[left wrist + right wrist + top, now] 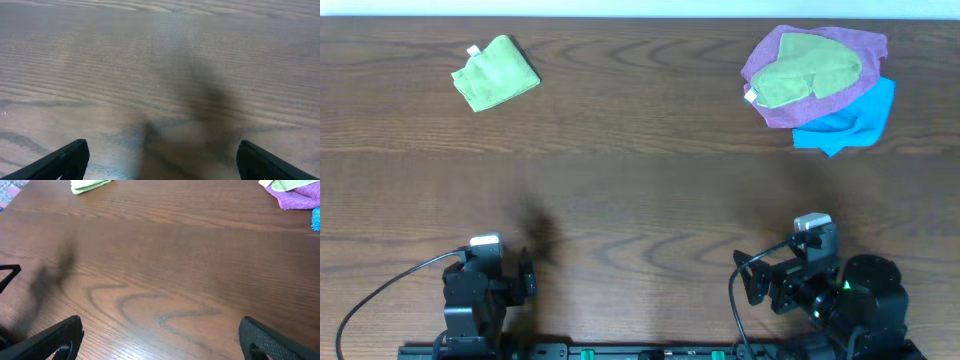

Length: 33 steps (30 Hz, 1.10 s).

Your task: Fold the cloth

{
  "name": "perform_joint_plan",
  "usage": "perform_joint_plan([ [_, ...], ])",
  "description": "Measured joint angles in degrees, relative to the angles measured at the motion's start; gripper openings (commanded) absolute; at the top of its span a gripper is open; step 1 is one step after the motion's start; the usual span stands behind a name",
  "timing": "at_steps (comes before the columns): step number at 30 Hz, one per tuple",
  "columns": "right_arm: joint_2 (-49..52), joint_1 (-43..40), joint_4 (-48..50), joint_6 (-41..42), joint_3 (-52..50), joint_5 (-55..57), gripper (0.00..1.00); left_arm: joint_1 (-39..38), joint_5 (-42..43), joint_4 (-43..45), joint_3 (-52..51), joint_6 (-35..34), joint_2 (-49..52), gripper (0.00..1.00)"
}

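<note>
The cloth (496,73) lies at the far left of the table (640,190), well apart from both arms. It looks already doubled into a compact shape, w/ its small white tag (473,51) at the far left corner. My judgement: the fold is done or nearly done, and the arms are parked near the front edge for this reason.

The left gripper (160,160) is wide: in the left wrist view its two fingertips (65,160) stand at opposite sides of the frame, w/ nothing between them, only bare wood and a soft shadow. The right gripper (160,340) is wide too, fingers far apart over empty wood, holding nothing.

At the far right sits a pile: an olive-green cloth (810,68) on top of a purple cloth (815,100), w/ a blue cloth (855,125) under them, sticking out at the lower right. Prob. these are set aside so they do not mix w/ the task cloth.

The overhead view alone shows both arms, the pile and the cloth together. The right wrist view catches only an edge of the cloth at top left and a bit of the purple cloth at top right. The left wrist view shows no cloth at all, but gives the clearest look at its own open jaws.
</note>
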Motion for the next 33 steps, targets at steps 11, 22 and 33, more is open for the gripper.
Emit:
perform_joint_plan([
  [11, 0.0, 0.0, 0.0, 0.0, 0.0, 0.0, 0.99, 0.0, -1.1, 0.0, 0.0, 0.0, -2.2, 0.95],
  [22, 0.0, 0.0, 0.0, 0.0, 0.0, 0.0, 0.99, 0.0, -1.2, 0.0, 0.0, 0.0, -2.2, 0.95],
  [33, 0.0, 0.0, 0.0, 0.0, 0.0, 0.0, 0.99, 0.0, -1.2, 0.0, 0.0, 0.0, -2.2, 0.95],
])
